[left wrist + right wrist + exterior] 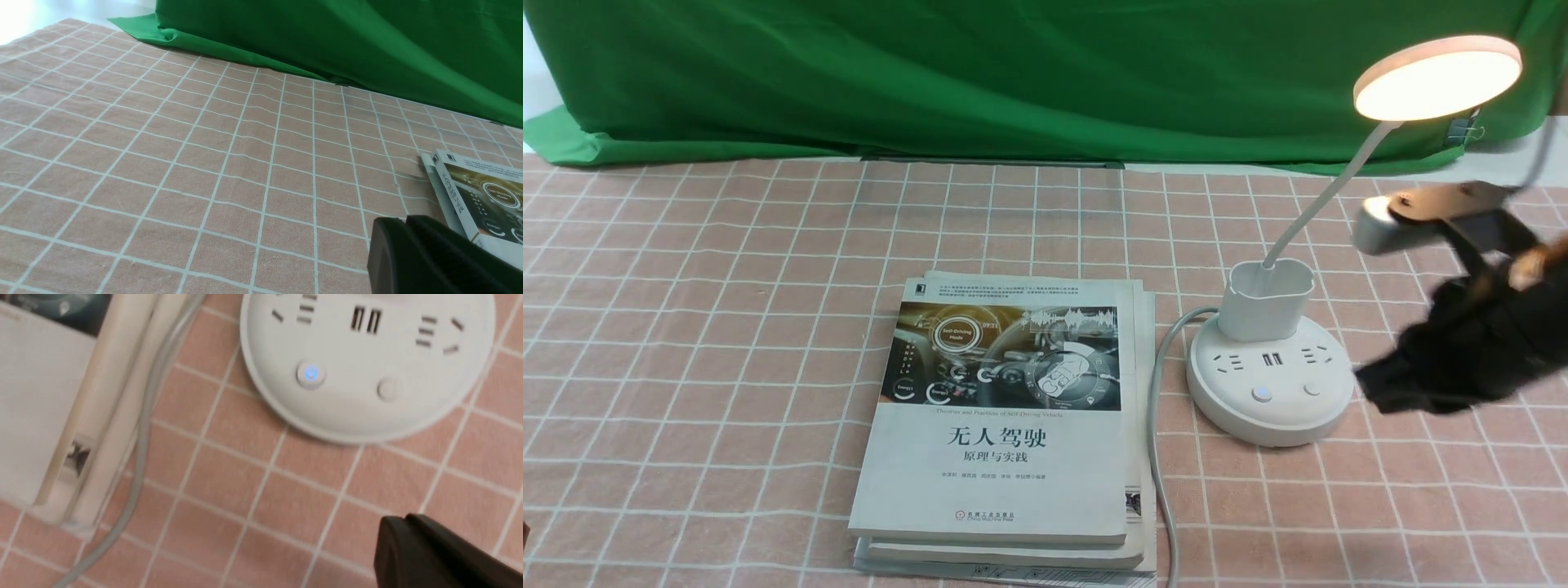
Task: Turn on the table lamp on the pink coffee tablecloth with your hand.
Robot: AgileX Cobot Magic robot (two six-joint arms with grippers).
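The white table lamp point(1266, 359) stands on the pink coffee tablecloth point(727, 269) at the right. Its disc head point(1437, 77) glows. A button on the base point(311, 374) shows a blue light; the other button point(386, 388) is unlit. My right gripper point(1372, 388), the black hand, is shut and empty, just right of the base, apart from it. In the right wrist view its tip point(398, 526) hangs above the cloth in front of the base. My left gripper point(402, 224) is shut and empty over the cloth, left of the books; it is out of the front view.
A stack of books point(1005, 433) lies left of the lamp, also in the left wrist view point(478, 196). The lamp's grey cord point(1160, 457) runs between books and base toward the front edge. A green backdrop cloth point(1013, 73) hangs at the back.
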